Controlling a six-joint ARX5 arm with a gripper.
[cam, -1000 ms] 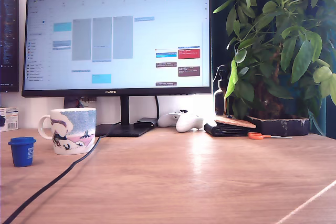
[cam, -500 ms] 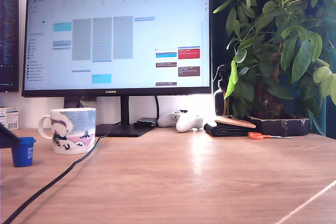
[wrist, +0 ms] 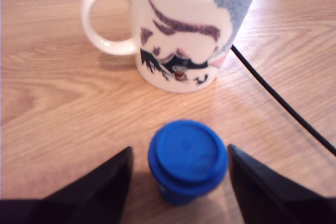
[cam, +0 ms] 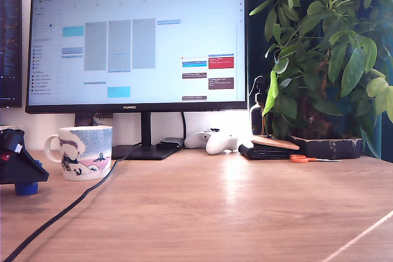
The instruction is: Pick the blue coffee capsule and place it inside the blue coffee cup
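Fingers stand spread wide on either side of the blue coffee capsule, holding nothing; a clear gap shows between the left dark finger and the capsule's flanged rim in the wrist view. The capsule stands upright on the wooden table, wide rim uppermost, so its long axis runs vertically. It sits almost midway between the two fingers, perhaps slightly closer to one, though the blur makes that hard to judge.

In the exterior view the gripper shows as a dark wedge at the exterior view's left edge, covering the upper part of the capsule; its blue lower part shows beneath it on the table. The blue coffee cup, a white mug with a pale-blue, pink and dark cartoon print, stands upright just to the exterior view's right of the gripper, its handle turned toward it. In the wrist view the cup lies just beyond the capsule, near but not touching, mouth open upward. A black cable crosses the table beside the cup.

By my reading, the grasp is the step in hand: the capsule is already bracketed, so closing across its body below the rim should suffice. The lift must then clear the cup's rim before moving over its mouth.
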